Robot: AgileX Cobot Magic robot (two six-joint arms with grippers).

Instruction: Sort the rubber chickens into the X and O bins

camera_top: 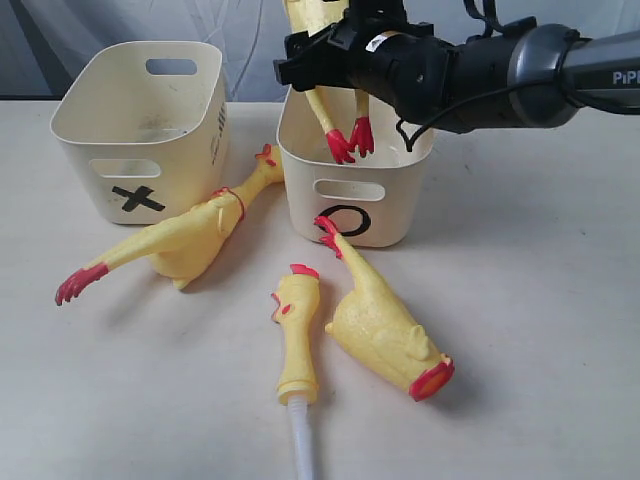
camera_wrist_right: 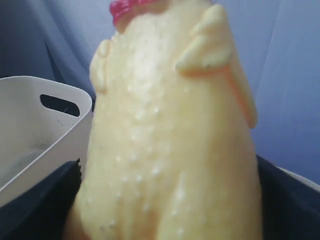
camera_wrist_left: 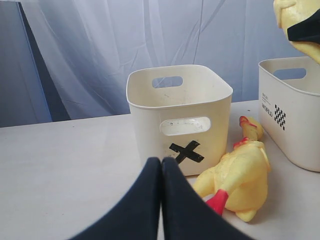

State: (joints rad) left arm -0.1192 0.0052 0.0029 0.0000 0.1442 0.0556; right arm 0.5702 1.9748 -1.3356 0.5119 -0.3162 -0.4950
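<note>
My right gripper [camera_top: 322, 55] is opening around a yellow rubber chicken [camera_top: 330, 110] that hangs with its red feet inside the O bin [camera_top: 400, 205]. In the right wrist view its bumpy body [camera_wrist_right: 170, 125] fills the space between the dark fingers [camera_wrist_right: 37, 205]. The X bin [camera_top: 75, 150] stands to the left with nothing visible inside. One chicken [camera_top: 185, 240] lies against its front, also seen as a chicken [camera_wrist_left: 242, 175] beside the X bin [camera_wrist_left: 200, 130]. Two more chickens [camera_top: 385, 325] [camera_top: 297, 335] lie before the O bin. My left gripper [camera_wrist_left: 161, 162] is shut on nothing, raised above the table facing the X.
A white tube [camera_top: 303, 440] runs from the slim chicken's lower end to the table's front edge. A pale curtain hangs behind the bins. The O bin's side [camera_wrist_left: 295, 115] carries a small checkered label. Bare tabletop [camera_top: 540, 300] lies to the right.
</note>
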